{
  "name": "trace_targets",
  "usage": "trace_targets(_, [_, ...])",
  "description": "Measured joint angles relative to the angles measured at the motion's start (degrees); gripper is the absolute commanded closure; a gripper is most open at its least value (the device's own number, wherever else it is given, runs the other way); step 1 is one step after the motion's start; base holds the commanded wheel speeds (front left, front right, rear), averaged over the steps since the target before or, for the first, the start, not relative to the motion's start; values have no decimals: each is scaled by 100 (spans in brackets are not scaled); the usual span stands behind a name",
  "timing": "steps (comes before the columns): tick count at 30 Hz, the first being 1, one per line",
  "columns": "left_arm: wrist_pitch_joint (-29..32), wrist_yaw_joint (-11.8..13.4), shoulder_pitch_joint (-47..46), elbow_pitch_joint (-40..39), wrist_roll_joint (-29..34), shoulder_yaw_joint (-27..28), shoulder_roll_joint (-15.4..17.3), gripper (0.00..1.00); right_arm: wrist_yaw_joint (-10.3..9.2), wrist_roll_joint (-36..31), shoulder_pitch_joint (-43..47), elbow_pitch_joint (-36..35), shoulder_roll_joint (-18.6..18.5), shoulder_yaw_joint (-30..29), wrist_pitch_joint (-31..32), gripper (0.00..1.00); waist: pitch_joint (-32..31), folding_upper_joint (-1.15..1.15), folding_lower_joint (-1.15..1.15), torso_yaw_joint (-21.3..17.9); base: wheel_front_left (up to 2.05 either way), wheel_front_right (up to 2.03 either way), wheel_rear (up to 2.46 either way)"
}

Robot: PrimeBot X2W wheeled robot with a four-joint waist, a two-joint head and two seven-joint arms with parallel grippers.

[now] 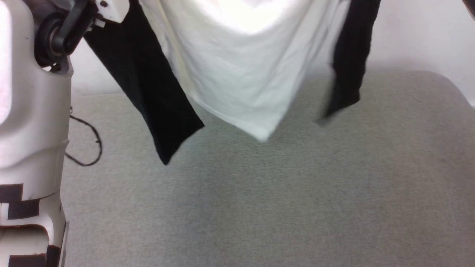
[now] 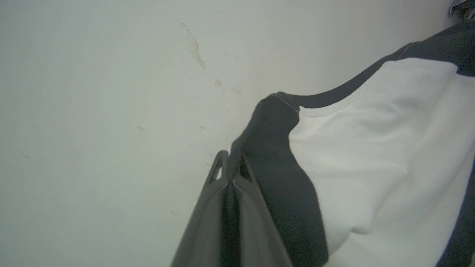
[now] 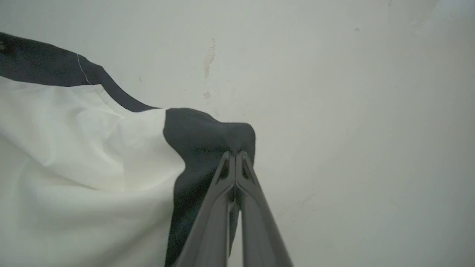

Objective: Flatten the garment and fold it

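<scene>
The garment (image 1: pixel 237 74) hangs in the air above the grey surface (image 1: pixel 297 204), held up at both shoulders. In the head view its white middle panel sags to a point, with one black sleeve dangling on the left and one on the right. The right sleeve is blurred, and its tip seems to hang clear of the surface.

The left gripper (image 2: pixel 231 163) has its jaws pressed together on a fold of black cloth beside the collar seam. The right gripper (image 3: pixel 235 155) pinches the black cloth of the other shoulder in the same way, its jaws narrow with fabric between them.

A pale wall (image 2: pixel 92 111) with a chipped patch stands beyond. The left forearm (image 1: pixel 33 111) rises at the near left, and a thin black cable (image 1: pixel 89 144) loops beside it.
</scene>
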Motion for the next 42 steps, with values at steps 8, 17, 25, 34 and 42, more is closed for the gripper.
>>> trace_targets(8, [-41,-26,-215,-4,-90,-8,23,100,1,71,-412,245,3,229,177,100,281,0,1,-214,0,0,0])
trace_targets(17, [-953,-38,-1477,10,392,-13,179,100,1,-310,-1585,600,-66,292,83,100,1254,0,3,-278,0,0,0])
trace_targets(25, [-1952,-91,-2502,478,630,-65,229,100,1,-884,-2714,1031,-24,305,-303,100,2289,0,4,-202,0,0,0])
trace_targets(34, [-3143,-101,-2756,816,627,-175,165,100,2,-1084,-3086,1244,-85,477,-664,100,3295,0,3,-137,0,0,0])
trace_targets(42, [-3819,-143,-2619,832,397,-431,207,100,2,-1141,-3003,949,-301,497,-912,100,4076,0,3,-79,0,0,0])
